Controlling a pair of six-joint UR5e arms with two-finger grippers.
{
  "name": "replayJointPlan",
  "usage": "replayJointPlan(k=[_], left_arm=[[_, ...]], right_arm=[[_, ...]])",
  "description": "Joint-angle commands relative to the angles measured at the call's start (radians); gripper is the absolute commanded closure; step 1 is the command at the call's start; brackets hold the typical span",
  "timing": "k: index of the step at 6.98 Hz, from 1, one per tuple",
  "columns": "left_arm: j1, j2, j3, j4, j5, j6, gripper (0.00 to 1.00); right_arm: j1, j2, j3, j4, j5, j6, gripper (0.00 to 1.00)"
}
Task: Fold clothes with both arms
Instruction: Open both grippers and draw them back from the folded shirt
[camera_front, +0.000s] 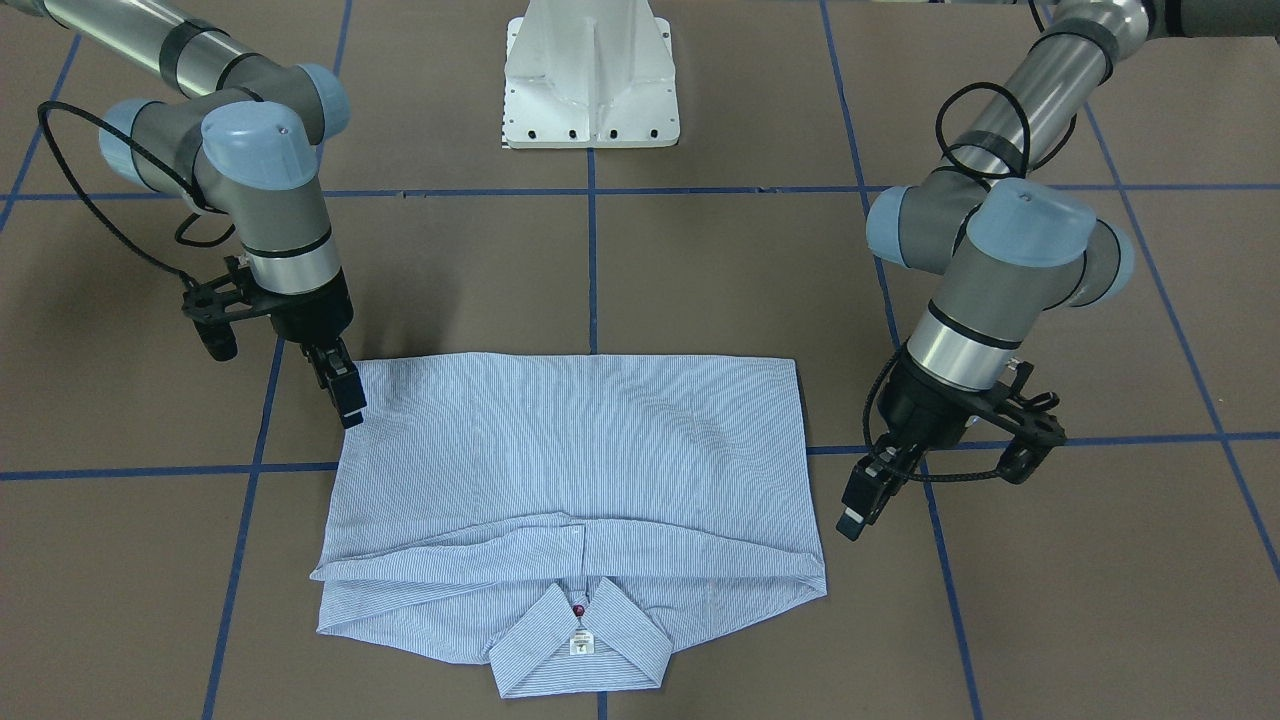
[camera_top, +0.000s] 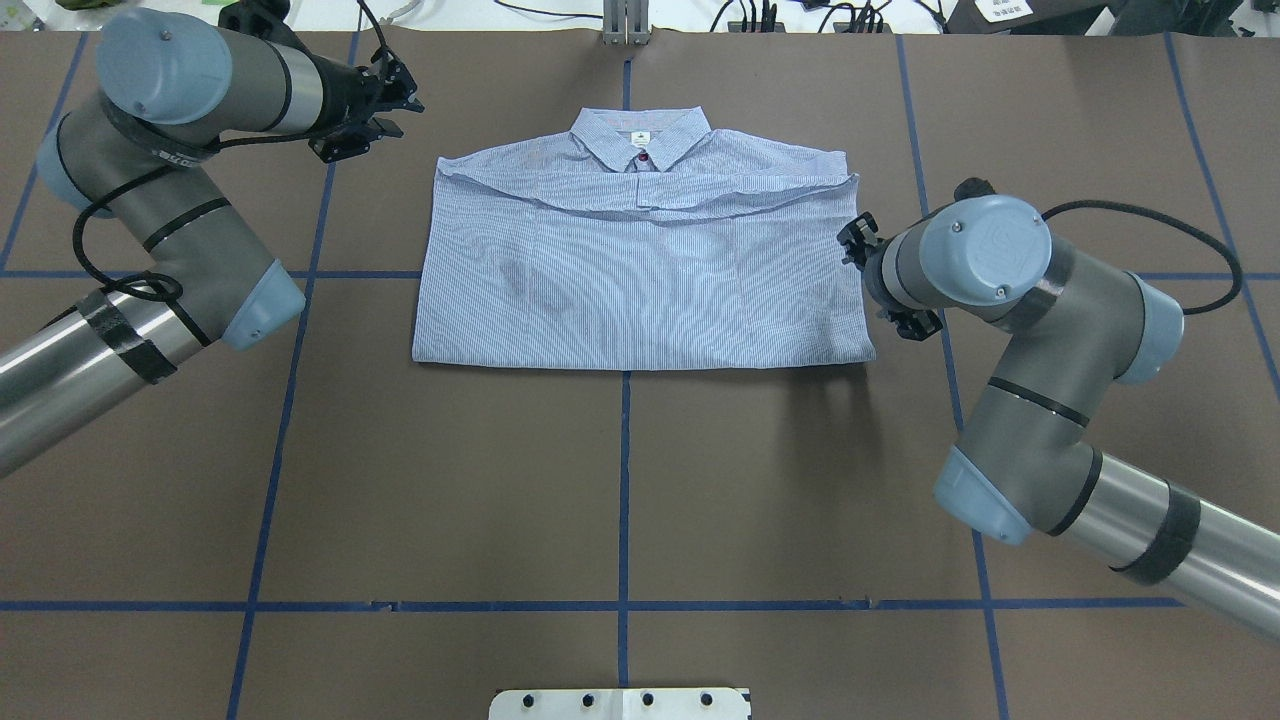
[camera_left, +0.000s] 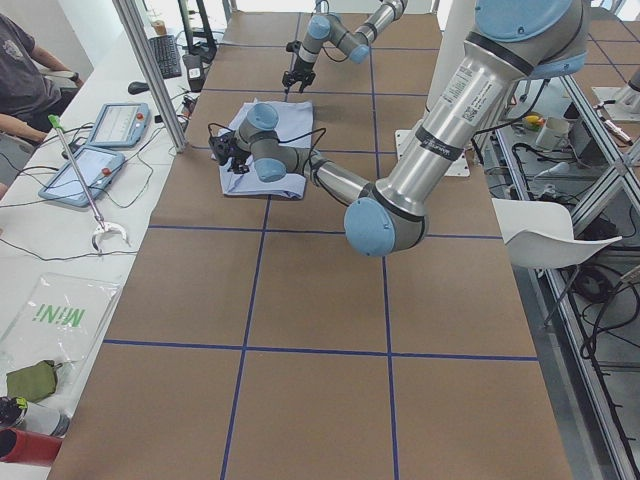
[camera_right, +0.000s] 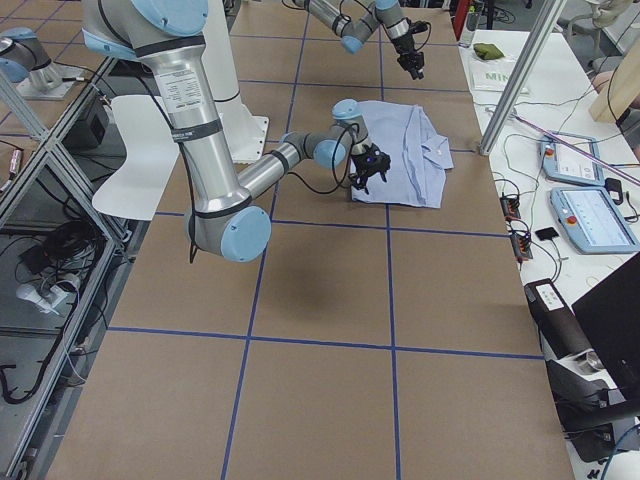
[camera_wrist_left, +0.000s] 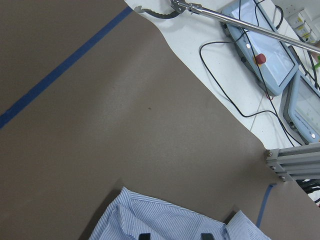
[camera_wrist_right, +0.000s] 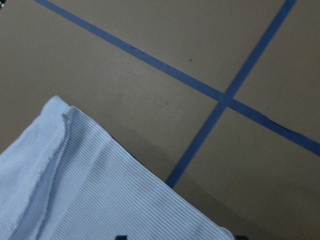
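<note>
The light-blue striped shirt (camera_front: 580, 450) lies folded into a rectangle on the brown table, its collar (camera_front: 580, 655) on the far side from the robot, with a dark red button and a white label showing. It also shows in the overhead view (camera_top: 640, 280). My right gripper (camera_front: 347, 400) is open, low at the shirt's hem corner (camera_wrist_right: 90, 185) on the robot's side. My left gripper (camera_front: 860, 505) is open and empty, just off the shirt's shoulder edge (camera_wrist_left: 165, 222), near the collar end.
The white pedestal base (camera_front: 590, 80) stands at the robot side of the table. Blue tape lines (camera_top: 624, 480) cross the brown surface. Past the far edge are an operators' bench with tablets (camera_right: 590, 205) and cables, and an aluminium post (camera_wrist_left: 295, 160).
</note>
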Motion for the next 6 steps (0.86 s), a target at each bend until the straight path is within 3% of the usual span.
replayJointPlan(k=[1,4,5,6], left_arm=[[0.001,0.011,-0.004,0.001,0.003,0.0,0.56],[0.001,0.011,-0.004,0.002,0.005,-0.002,0.56],[0.0,0.011,-0.004,0.002,0.005,0.0,0.56],[0.001,0.011,-0.005,0.002,0.006,0.0,0.56]], right_arm=[[-0.044,-0.052,0.008,0.004,-0.002,0.025,0.23],[-0.071,-0.063,0.01,0.004,-0.004,0.025,0.25],[-0.073,-0.051,0.014,0.004,-0.004,0.029,0.35],[-0.073,-0.046,0.014,0.004,-0.002,0.081,0.76]])
